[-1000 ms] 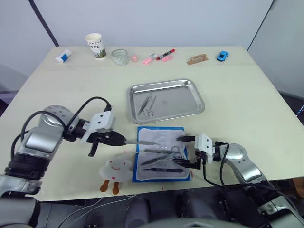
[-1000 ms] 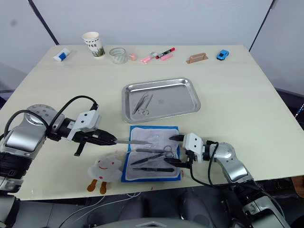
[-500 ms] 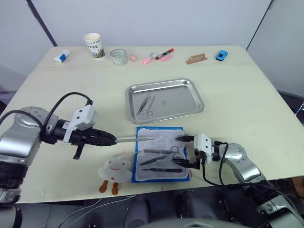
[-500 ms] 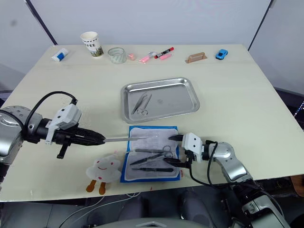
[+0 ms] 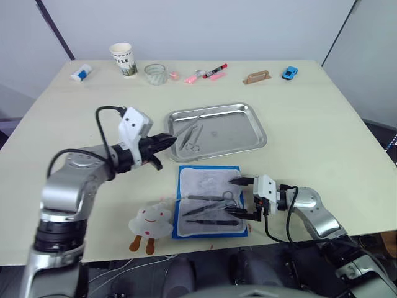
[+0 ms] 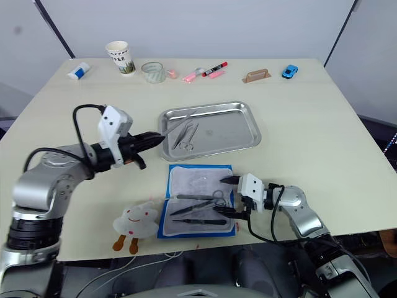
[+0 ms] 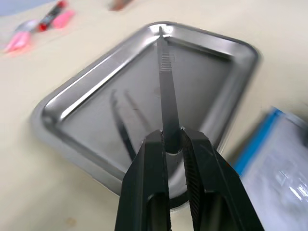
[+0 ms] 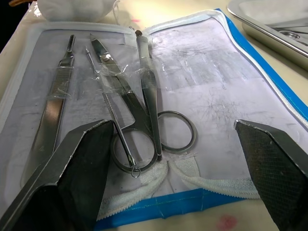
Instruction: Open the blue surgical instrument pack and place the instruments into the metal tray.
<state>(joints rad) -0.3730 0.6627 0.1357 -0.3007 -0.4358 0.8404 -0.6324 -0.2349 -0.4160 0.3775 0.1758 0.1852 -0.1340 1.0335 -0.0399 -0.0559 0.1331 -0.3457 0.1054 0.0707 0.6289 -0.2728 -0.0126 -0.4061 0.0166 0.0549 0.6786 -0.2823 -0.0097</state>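
While the desk (image 5: 322, 130) gives me plenty of bare room on both sides, my work sits in its middle: the tray (image 5: 239, 138) lies just beyond the pack (image 5: 211, 184), which is spread open flat with its pale lining up. Two instruments already rest in the tray's left half, so I judge its right half the freest place to set things. My left tool (image 5: 169, 140) is clenched on a slim handle (image 7: 167, 91), held nearly level so its tip reaches over the tray's left rim; from there I judge it needs only a short advance and a lowering to clear the rim. My right tool (image 5: 243, 198) is spread wide, grasping nothing, at the pack's right edge, looking over the scissors (image 8: 144, 115) and other slim instruments tucked under clear bands on the lining. A plush toy (image 5: 151, 225) lies at the pack's left edge, crowding any approach from there.
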